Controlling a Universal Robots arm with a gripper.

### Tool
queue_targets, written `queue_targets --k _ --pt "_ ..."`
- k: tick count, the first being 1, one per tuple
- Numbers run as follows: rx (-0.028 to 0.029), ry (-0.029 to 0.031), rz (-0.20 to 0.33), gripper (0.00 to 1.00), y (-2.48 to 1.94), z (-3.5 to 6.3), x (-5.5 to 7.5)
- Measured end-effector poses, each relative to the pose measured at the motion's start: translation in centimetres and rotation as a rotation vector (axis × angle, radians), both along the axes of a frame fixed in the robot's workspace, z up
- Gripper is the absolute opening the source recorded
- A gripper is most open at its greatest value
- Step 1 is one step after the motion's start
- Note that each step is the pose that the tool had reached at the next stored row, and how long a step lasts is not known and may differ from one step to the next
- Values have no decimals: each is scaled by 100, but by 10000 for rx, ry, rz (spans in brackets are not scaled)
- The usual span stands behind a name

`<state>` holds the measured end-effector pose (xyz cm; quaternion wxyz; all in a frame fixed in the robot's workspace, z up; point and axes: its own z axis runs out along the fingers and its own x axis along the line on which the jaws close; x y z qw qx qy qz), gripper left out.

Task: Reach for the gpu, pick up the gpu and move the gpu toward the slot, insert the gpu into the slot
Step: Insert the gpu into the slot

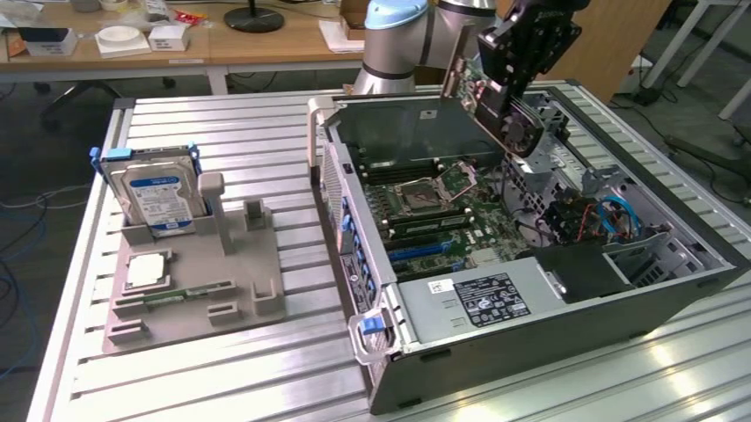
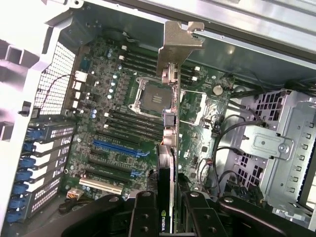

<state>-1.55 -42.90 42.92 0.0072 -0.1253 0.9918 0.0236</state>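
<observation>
- The gripper (image 2: pixel 168 217) is clamped on the gpu (image 2: pixel 168 148), holding it in the air over the open computer case (image 1: pixel 352 132), near the far wall.
- The card's long axis runs steeply away from the fingers, bracket end leading. The blue slot (image 2: pixel 118 147) lies apart, off to one side on the motherboard (image 2: pixel 123 98).
- A green logo on the card's edge looks like NVIDIA's; the hard drive (image 1: pixel 158 198) label is unreadable.

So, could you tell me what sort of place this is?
Probably a robotics lab: a robot arm holds a gpu over an open computer case on a slotted metal table, with cluttered wooden desks behind.
</observation>
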Motion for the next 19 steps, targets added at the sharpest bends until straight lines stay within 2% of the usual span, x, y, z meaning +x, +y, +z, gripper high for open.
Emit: queue_targets --k 19 --pt "0 0 877 25 -9 0 0"
